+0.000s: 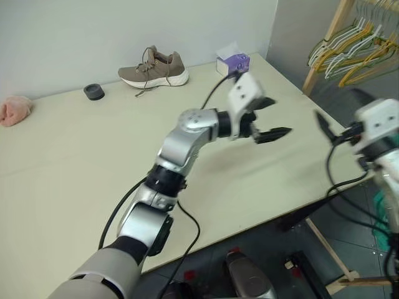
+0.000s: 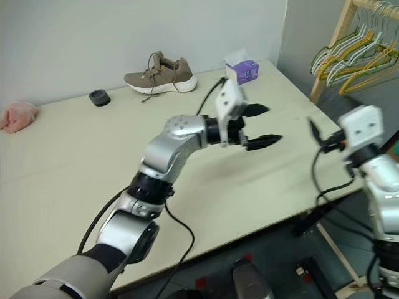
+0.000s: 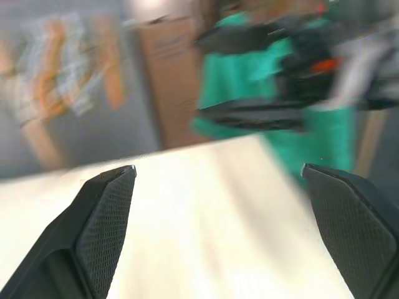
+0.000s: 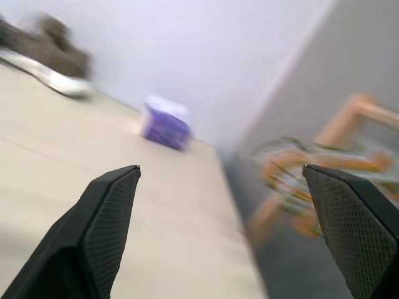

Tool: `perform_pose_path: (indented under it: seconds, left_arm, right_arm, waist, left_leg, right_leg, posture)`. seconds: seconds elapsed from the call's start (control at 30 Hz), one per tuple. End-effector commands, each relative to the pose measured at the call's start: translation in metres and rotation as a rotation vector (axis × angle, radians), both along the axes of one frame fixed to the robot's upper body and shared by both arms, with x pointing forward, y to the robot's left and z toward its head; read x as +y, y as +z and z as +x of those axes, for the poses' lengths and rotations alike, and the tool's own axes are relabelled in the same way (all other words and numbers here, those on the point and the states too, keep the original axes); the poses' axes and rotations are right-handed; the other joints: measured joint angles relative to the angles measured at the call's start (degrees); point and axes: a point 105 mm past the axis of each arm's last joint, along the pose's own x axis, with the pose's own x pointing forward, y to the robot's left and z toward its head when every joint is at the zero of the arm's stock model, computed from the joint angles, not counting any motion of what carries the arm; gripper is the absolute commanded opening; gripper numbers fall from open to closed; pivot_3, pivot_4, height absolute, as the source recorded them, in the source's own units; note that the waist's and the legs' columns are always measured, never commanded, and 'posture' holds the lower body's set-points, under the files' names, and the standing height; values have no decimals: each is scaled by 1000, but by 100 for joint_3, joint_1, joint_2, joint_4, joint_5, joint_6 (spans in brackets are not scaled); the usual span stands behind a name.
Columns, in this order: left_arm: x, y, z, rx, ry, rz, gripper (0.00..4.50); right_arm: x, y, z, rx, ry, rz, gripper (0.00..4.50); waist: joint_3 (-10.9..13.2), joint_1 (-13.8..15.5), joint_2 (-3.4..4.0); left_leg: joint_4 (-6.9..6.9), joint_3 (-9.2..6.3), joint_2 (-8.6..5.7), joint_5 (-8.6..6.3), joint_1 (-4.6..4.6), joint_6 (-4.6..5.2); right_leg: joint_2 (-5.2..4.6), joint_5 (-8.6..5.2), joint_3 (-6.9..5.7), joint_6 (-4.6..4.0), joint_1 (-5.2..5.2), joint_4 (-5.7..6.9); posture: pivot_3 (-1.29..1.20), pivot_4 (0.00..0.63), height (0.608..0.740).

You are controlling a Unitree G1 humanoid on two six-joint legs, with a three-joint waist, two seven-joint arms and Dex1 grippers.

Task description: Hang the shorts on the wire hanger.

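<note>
Our left gripper (image 1: 269, 118) hangs above the middle of the table (image 1: 75, 162), its two black fingers spread wide with nothing between them, pointing toward the table's right edge. Our right gripper (image 2: 316, 133) is just past that right edge, also spread wide and empty, its fingers pointing toward the table's far right corner; the two grippers are near each other but apart.

In the left wrist view we see a blurred patch of teal-green cloth, the shorts (image 3: 249, 81), beyond the table's edge and behind the other gripper; we cannot tell what they rest on. A sliver of the same teal shows low at the right border of the left eye view.

Farther out, a purple tissue box (image 1: 233, 62) sits at the far right corner of the table, with a tan sneaker (image 1: 154, 68) beside it along the wall, then a small black round thing (image 1: 94, 91), and a pink cloth (image 1: 14, 109) at the far left. A wooden rack (image 2: 333, 43) holding white, yellow and green hangers (image 2: 355, 53) stands past the right end of the table.
</note>
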Motion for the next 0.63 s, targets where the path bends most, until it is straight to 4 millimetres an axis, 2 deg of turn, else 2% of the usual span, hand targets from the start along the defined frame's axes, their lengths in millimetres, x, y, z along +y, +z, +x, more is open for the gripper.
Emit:
perform_pose_path:
  seconds: [0.03, 0.1, 0.2, 0.27, 0.3, 0.4, 0.53, 0.63]
  left_arm:
    - [51, -2, 19, -17, 310, -73, 4500]
    - [91, -19, 28, 12, 534, -108, 4500]
    - [140, -50, 23, 67, 804, -85, 4500]
    - [160, -60, 17, 69, 922, -78, 4500]
    - [179, -68, 11, 52, 1013, -78, 4500]
    - [218, -98, -10, 86, 1215, -84, 4500]
    - [230, -118, -22, 140, 1283, -118, 4500]
    - [227, -118, -24, 129, 1249, -139, 4500]
  right_arm:
    - [48, -14, 1, 53, 144, 77, 4446]
    - [72, -33, 4, 124, 207, 144, 4446]
    - [94, -63, 10, 232, 239, 200, 4446]
    - [100, -77, 13, 288, 242, 227, 4446]
    - [103, -86, 16, 307, 235, 242, 4446]
    - [109, -109, 23, 353, 219, 250, 4446]
    - [109, -116, 33, 359, 200, 257, 4446]
    - [111, -118, 38, 359, 205, 254, 4446]
  waist:
    - [-7, 100, -7]
    - [-12, 182, -14]
    - [-18, 343, -21]
    - [-21, 545, -30]
    - [-29, 656, -42]
    - [-82, 970, -97]
    - [-107, 1381, -137]
    - [-110, 1524, -143]
  left_leg:
    - [2, 1, -2, 0, -1, 0]
    - [3, 0, 1, -1, 0, 1]
    - [1, -8, 12, -1, -2, 1]
    - [2, -15, 12, -1, -7, 2]
    - [5, -17, 10, -2, -16, 3]
    - [10, -17, 8, -6, -34, 8]
    - [12, -15, 4, -21, -39, 29]
    - [17, -13, 3, -22, -39, 34]
  right_leg:
    - [-2, 0, 1, -1, 0, -1]
    - [-6, 2, 0, -3, -1, 1]
    - [-15, 14, -7, -24, -6, 5]
    - [-16, 22, -14, -37, -7, 6]
    - [-18, 24, -19, -41, -15, 6]
    - [-25, 36, -24, -57, -29, 3]
    - [-37, 46, -33, -67, -33, 1]
    - [-37, 63, -35, -80, -32, -1]
  posture:
    - [-244, 114, 740]
    - [-228, 111, 740]
    - [-159, 99, 740]
    - [-131, 94, 740]
    - [-120, 93, 740]
    - [-73, 88, 740]
    - [-46, 91, 740]
    - [-36, 98, 740]
